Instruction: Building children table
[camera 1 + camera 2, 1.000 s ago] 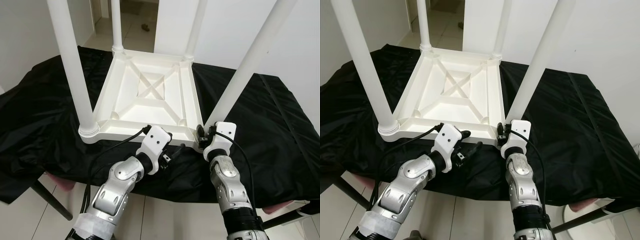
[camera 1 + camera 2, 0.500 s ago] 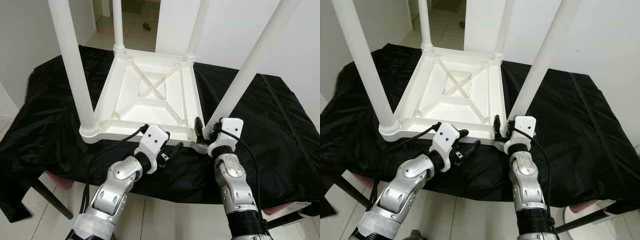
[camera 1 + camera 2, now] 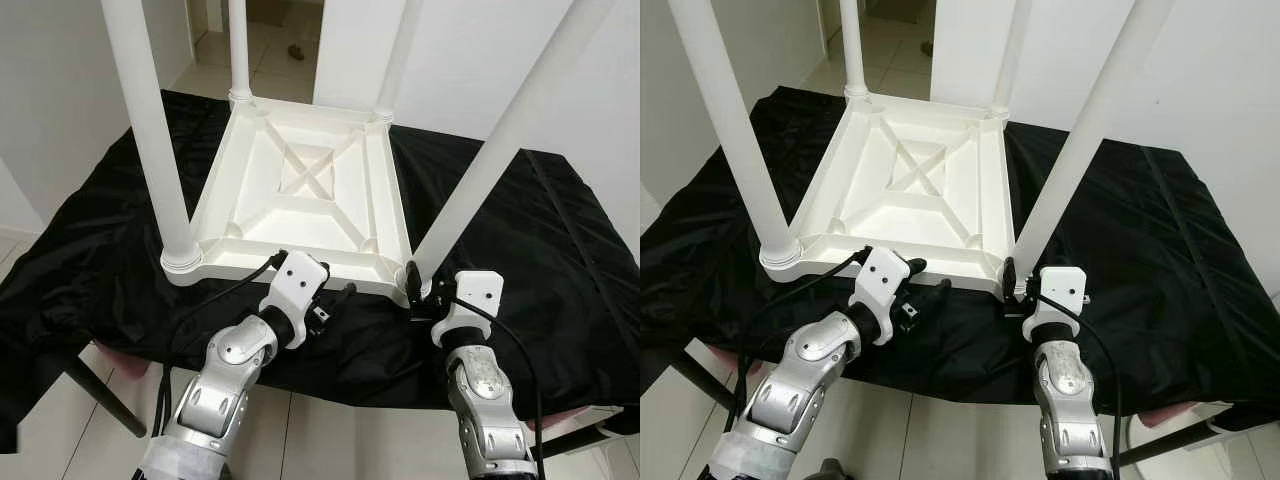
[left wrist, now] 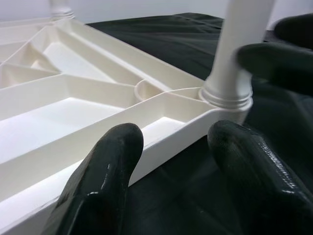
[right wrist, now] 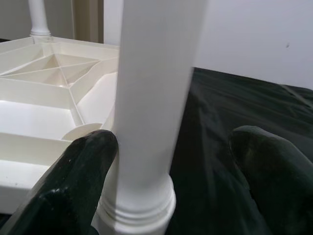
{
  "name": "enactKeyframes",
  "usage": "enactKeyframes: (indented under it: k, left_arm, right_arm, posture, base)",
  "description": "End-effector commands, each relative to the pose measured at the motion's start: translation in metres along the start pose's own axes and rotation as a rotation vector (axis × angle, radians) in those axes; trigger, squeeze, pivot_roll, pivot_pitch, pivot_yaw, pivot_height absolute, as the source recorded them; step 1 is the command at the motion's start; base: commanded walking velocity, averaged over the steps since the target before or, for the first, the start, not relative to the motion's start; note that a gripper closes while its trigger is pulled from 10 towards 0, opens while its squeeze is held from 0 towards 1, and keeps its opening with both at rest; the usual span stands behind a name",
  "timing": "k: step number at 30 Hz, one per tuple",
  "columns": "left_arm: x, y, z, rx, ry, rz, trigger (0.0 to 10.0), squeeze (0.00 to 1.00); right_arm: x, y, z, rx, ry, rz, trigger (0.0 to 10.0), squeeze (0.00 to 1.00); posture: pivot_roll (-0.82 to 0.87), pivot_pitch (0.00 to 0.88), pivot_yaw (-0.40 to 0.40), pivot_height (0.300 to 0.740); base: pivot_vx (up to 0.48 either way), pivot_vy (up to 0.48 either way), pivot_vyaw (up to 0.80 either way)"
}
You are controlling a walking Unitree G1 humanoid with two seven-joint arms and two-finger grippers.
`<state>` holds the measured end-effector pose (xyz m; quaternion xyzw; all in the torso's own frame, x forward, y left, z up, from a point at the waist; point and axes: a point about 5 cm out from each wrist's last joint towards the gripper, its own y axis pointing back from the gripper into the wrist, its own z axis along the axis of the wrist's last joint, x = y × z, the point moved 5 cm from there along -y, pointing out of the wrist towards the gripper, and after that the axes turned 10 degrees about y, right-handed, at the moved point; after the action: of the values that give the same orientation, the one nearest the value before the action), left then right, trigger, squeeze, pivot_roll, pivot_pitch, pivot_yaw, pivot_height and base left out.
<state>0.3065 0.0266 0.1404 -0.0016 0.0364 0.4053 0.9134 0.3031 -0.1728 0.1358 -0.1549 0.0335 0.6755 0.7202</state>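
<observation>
Presently: white plastic children's table [image 3: 310, 190], upturned on black-draped desk [image 3: 560, 260], all four round legs seated. Right gripper [image 3: 418, 292], fingers wide around near-right leg [image 3: 470, 190]. Left gripper [image 3: 335, 300], fingers apart at near rim. Remaining, seemingly: righting.

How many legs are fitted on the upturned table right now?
4. One leg at each corner of the table top: near left, near right beside the right tool, far left, far right.

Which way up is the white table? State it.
Upside down. The white table lies with its ribbed underside facing up on the black cloth, all four legs pointing upward.
</observation>
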Motion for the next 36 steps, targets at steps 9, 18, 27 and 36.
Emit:
enactKeyframes:
  k: [9, 18, 27, 36]
  left_arm:
    - [0.033, 0.008, 0.011, -0.046, 0.052, 0.284, 10.0, 0.00]
    - [0.050, 0.038, -0.003, -0.054, 0.055, 0.391, 10.0, 0.00]
    - [0.069, 0.073, -0.006, -0.099, 0.083, 0.542, 10.0, 0.00]
    - [0.076, 0.070, 0.011, -0.121, 0.024, 0.541, 10.0, 0.00]
  right_arm:
    - [0.006, 0.018, 0.000, -0.006, 0.039, 0.084, 10.0, 0.00]
    - [0.015, 0.016, 0.011, -0.041, 0.012, 0.114, 10.0, 0.00]
    - [-0.001, 0.020, 0.003, -0.040, 0.095, 0.059, 10.0, 0.00]
    - [0.008, 0.016, 0.009, -0.099, 0.107, 0.118, 10.0, 0.00]
  posture:
    - [0.06, 0.000, -0.085, 0.740]
    - [0.06, 0.017, -0.075, 0.740]
    - [0.07, 0.001, -0.045, 0.740]
    - [0.08, 0.000, 0.044, 0.740]
  base:
    - [0.000, 0.000, 0.00]
    - [0.000, 0.000, 0.00]
    - [0.000, 0.000, 0.00]
    - [0.000, 0.000, 0.00]
